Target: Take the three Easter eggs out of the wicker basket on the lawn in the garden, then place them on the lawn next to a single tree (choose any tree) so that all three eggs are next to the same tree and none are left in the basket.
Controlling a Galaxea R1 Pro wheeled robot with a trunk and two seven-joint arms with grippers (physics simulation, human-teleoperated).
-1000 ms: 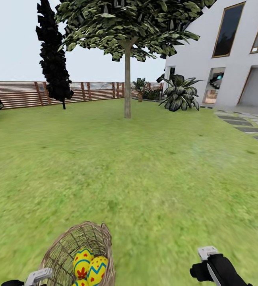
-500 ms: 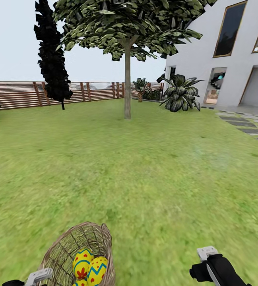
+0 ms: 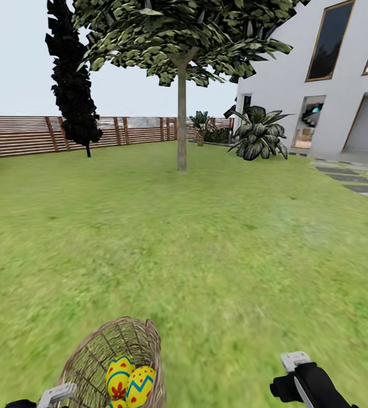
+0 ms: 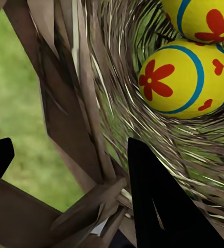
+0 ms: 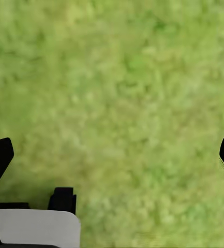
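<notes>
At the bottom of my head view, low on my left side, sits the brown woven wicker basket (image 3: 113,362), tilted with its mouth toward me, and the small bright yellow eggs with zigzag and flower patterns (image 3: 128,379) lie inside it. I can see two clearly and the tip of a third. My left gripper (image 4: 65,170) has its fingers (image 4: 163,206) closed across the basket's woven rim, one dark finger inside the weave and the other outside it, so I'm holding the basket with its eggs rather than any single egg. My right gripper (image 5: 112,155) hangs over bare mottled green lawn (image 3: 218,243) with its fingers spread wide and nothing between them.

The tall tree with the straight grey-brown trunk (image 3: 182,113) stands well ahead across the grass — a long way from the eggs.

My worry is the tilt: any jolt could roll an egg out over the rim, far from the trunk. The hold on thin wicker also looks slight — a slip would drop the whole load.
</notes>
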